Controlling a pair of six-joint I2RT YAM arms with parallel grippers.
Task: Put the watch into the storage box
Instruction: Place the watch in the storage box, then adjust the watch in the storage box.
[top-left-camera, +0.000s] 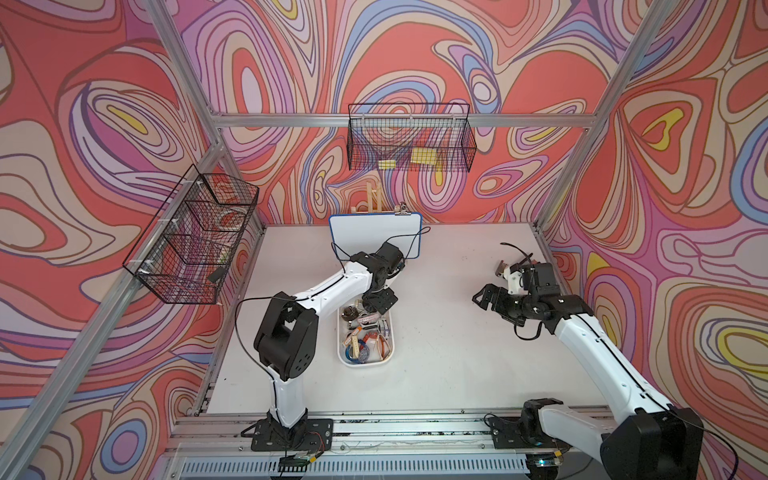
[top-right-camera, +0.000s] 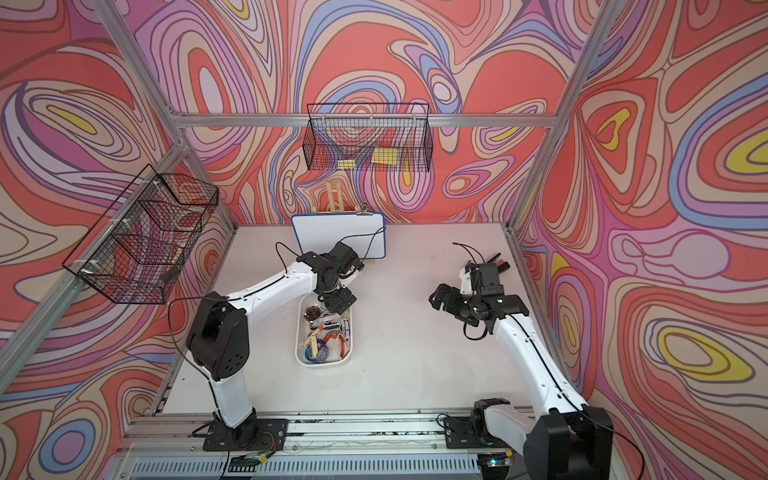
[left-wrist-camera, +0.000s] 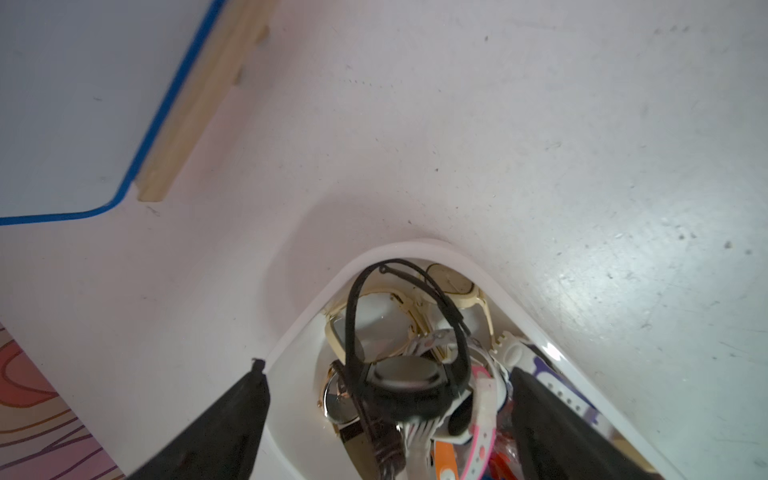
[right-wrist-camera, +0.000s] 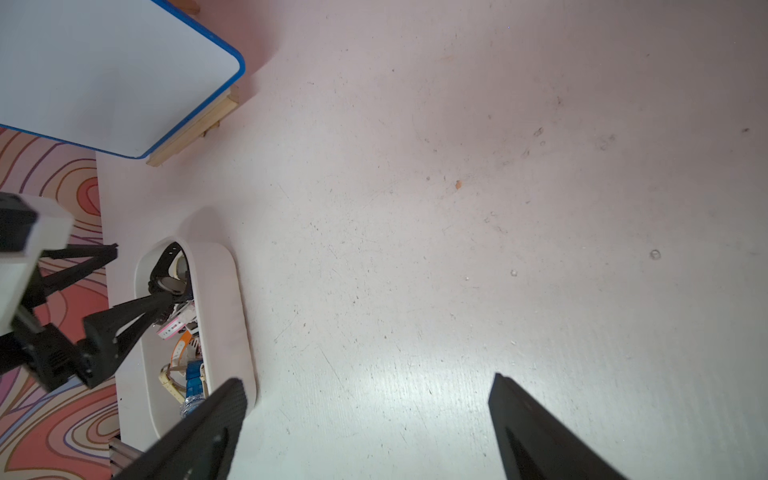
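The black watch (left-wrist-camera: 403, 388) lies inside the storage box (left-wrist-camera: 419, 245), at one end, right under the left gripper (left-wrist-camera: 387, 369), which is wide open and holds nothing. Its strap loop points to the box's corner. The right gripper (right-wrist-camera: 366, 379), open too, is well apart from the box

box (top-left-camera: 365, 363): 1
whiteboard (top-left-camera: 365, 232): 1
clip (top-left-camera: 402, 209): 1
wire baskets (top-left-camera: 191, 245): 2
yellow pieces (top-left-camera: 424, 156): 2
arms (top-left-camera: 328, 289): 2
watches (left-wrist-camera: 407, 386): a heap in the box, too tangled to count
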